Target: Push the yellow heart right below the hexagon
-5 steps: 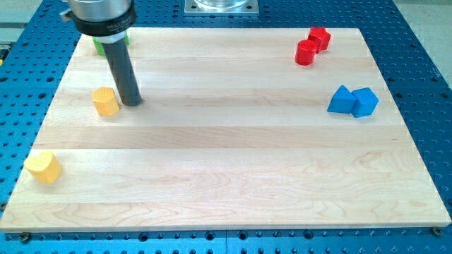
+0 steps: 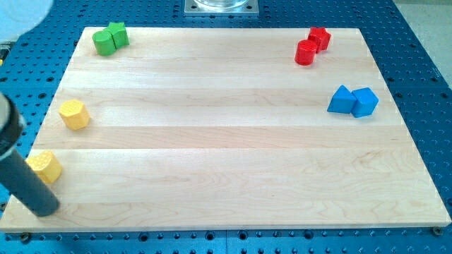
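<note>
Two yellow blocks sit at the board's left side. The upper one [image 2: 74, 114] looks like the hexagon. The lower one [image 2: 46, 166], near the bottom left corner, looks like the heart, though its shape is hard to make out. It lies below and slightly left of the hexagon, with a gap between them. My dark rod comes in from the view's left edge, and my tip [image 2: 43, 211] rests on the board's bottom left corner, just below the lower yellow block. The rod's side overlaps that block's left edge in the view.
Two green blocks [image 2: 109, 38] stand together at the top left corner. Two red blocks [image 2: 311, 46] stand at the top right. Two blue blocks [image 2: 353, 101] stand near the right edge. The wooden board [image 2: 226, 148] lies on a blue perforated table.
My tip has moved from the right side of the upper yellow block down to the bottom left corner. The upper yellow block has shifted left and slightly down. The green blocks are uncovered.
</note>
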Available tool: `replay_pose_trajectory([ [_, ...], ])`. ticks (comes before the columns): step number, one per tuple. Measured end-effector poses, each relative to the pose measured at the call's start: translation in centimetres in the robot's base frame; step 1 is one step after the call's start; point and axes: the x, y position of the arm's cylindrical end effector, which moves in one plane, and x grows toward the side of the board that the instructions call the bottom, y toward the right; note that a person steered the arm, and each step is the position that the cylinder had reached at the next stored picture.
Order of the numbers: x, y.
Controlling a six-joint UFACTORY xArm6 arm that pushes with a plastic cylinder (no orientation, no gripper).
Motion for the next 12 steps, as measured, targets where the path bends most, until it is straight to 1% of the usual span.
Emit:
replay_pose_trajectory([
  [1, -6.7, 2.3],
  [2, -1.2, 4.9],
  [3, -0.6, -4.6],
  [4, -7.8, -2.6],
  [5, -10.8, -2.0],
  [6, -5.5, -4.0],
  [7, -4.8, 1.3],
  [8, -7.4, 5.4],
  [9, -9.2, 5.6],
  [10, -10.1, 5.4],
  [12, -10.8, 8.5],
])
